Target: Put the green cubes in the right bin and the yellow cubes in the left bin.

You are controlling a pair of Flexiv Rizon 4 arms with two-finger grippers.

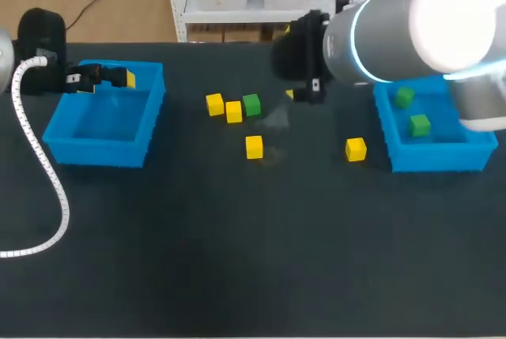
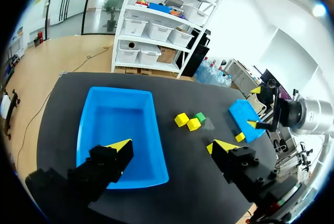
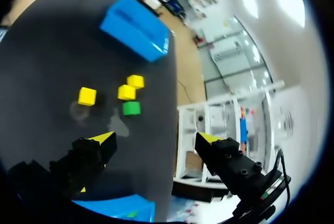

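Cubes (image 1: 253,147): four yellow; three green

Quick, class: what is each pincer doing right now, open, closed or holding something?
Left pincer: open, holding nothing.
Right pincer: open, holding nothing.

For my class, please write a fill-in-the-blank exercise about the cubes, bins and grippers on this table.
1. The right bin holds ___ green cubes.
2. Outside the bins, ___ yellow cubes lie on the table.
3. The lone green cube on the table sits beside a ___ cube.
4. The left gripper hangs over the left bin, whose colour is ___.

Missing words: two; four; yellow; blue.
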